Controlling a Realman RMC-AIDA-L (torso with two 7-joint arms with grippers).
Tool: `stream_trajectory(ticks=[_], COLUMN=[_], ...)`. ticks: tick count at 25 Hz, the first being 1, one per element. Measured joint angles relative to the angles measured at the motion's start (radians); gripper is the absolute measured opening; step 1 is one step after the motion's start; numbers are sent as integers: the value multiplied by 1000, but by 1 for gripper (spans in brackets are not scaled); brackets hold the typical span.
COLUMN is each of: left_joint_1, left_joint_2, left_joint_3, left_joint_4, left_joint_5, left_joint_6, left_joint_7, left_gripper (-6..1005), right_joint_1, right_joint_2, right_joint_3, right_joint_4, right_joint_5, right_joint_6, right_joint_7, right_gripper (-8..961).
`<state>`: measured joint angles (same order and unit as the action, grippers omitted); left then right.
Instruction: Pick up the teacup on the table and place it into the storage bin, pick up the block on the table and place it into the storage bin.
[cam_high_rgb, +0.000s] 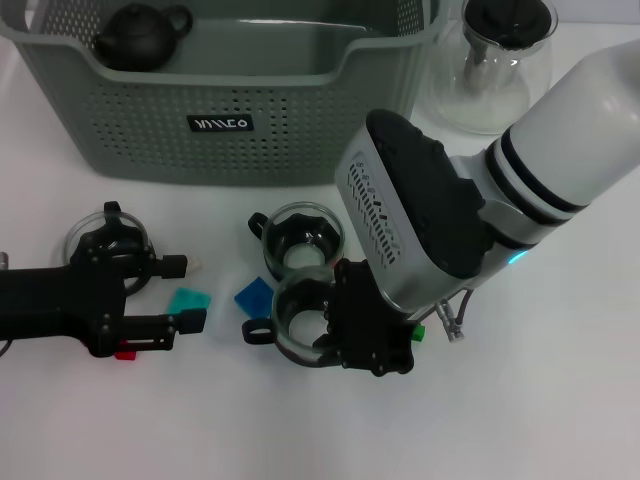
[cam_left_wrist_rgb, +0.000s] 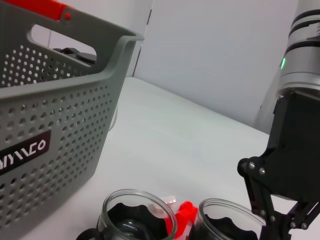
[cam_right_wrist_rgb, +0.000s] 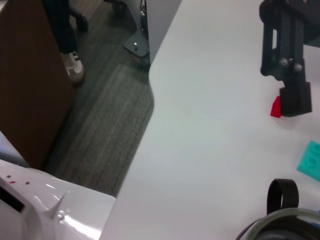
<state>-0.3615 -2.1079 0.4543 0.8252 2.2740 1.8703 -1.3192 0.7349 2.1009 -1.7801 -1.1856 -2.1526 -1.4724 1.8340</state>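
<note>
Teacups number three, my right gripper (cam_high_rgb: 318, 335) clasping the nearest teacup (cam_high_rgb: 300, 322), left gripper (cam_high_rgb: 190, 293) wide beside two blue blocks (cam_high_rgb: 254, 296).

Bright, even overhead light — soft shadows, faint table (cam_high_rgb: 560, 400) glare.

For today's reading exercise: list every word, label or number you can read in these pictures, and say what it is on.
White letters on the small black label on the storage bin: stylised, not surely readable, roughly "MINISO".
No other text shows anywhere.
</note>
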Motion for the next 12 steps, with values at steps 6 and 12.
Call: stream_trajectory(ticks=[6,12], left_joint_1=[-2,-4], left_joint_2=[0,1], left_joint_3=[0,-1], left_joint_4=[0,0], left_joint_5=[0,0], left_joint_6=[-4,-17], left_joint_7=[0,0], left_gripper=[725,725], right_joint_1=[-4,-45], right_joint_2=[-1,-3], right_joint_3=[135,542], right_joint_4=[-9,-49], right_joint_5=[66,210], right_joint_6=[-139,-290], right_joint_7=[-50,-83], right_gripper=[59,59])
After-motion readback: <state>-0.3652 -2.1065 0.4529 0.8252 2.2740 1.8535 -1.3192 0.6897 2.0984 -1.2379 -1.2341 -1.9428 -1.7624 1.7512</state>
